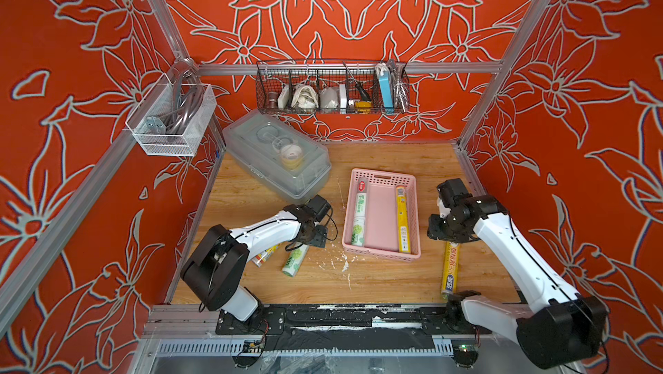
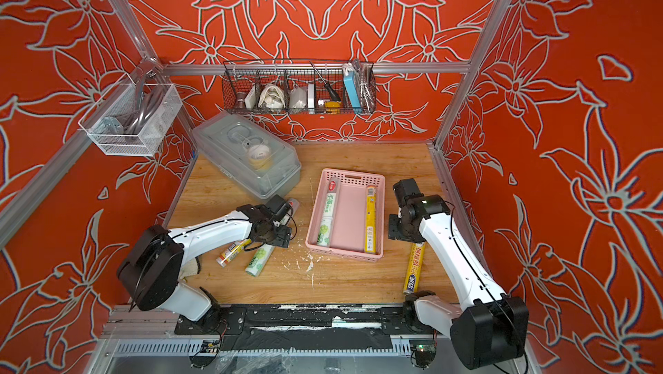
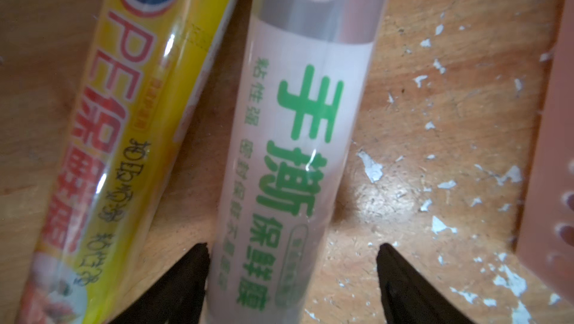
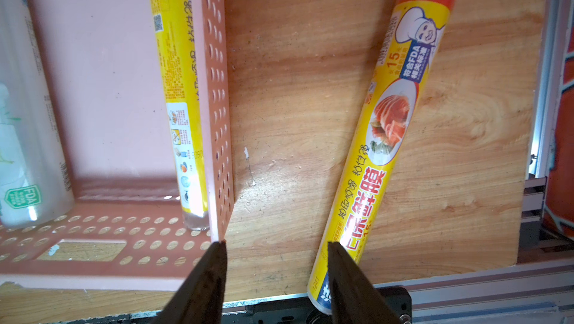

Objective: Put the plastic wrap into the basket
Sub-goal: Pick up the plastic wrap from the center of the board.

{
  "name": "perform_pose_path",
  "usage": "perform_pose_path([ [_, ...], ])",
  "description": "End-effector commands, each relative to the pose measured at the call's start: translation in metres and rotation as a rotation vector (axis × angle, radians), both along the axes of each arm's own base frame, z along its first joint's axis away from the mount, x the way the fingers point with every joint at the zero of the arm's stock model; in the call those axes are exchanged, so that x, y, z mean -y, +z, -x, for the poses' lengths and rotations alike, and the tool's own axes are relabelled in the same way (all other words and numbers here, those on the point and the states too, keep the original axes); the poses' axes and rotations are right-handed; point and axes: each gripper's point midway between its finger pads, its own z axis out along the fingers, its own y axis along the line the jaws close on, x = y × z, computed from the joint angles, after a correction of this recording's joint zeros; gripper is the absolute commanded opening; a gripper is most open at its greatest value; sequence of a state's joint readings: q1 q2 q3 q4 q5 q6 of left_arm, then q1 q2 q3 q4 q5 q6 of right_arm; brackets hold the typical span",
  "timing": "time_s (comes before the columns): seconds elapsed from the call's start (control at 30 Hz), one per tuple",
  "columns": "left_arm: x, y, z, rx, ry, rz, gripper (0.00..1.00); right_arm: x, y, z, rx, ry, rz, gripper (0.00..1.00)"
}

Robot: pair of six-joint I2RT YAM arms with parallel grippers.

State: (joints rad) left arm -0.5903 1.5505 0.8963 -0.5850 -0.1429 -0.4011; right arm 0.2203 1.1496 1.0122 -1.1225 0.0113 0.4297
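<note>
Fingers of the left gripper stand wide apart and straddle a white-and-green roll lying on the table; nothing is clamped. One finger sits close against the roll, and the other has bare wood beside it. The right gripper hangs with its fingers apart and only table between them. One tip shows by a corner of the basket, the other beside a yellow roll.

Two rolls lie inside the basket along its long sides: a stowed white-and-green roll and a stowed yellow roll. Three are outside. The straddled one and its yellow neighbour are at lower left of both top views, and the yellow roll is at lower right by the table's front edge.

The neighbour lies just beside the straddled roll, so the finger closing on that side may pinch or shove it. The wrappers look glossy and round, so a roll could squirt or spin away if the fingers meet it off centre. Held far from its middle, it would likely droop.

The straddled roll's long axis runs diagonally in the top views, with its red-labelled end toward the upper right. The basket's long axis stands nearly upright in the frame, so the roll probably needs turning or an end may catch the rim. The lower-right yellow roll is nearly upright too, blue end down.
</note>
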Motion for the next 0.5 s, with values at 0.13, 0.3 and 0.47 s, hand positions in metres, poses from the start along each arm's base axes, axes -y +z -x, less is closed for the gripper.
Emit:
perform_pose_path([
  [0.13, 0.004, -0.017, 0.002, -0.039, -0.028, 0.010, 0.81, 0.021, 0.008, 0.004, 0.027, -0.065, 0.090, 0.52],
  [0.3, 0.003, -0.023, 0.002, -0.049, -0.024, -0.004, 0.78, 0.022, 0.010, 0.004, 0.038, -0.072, 0.095, 0.52],
  [0.47, 0.002, -0.023, 0.002, -0.052, -0.017, -0.009, 0.63, 0.024, 0.009, 0.004, 0.029, -0.075, 0.108, 0.52],
])
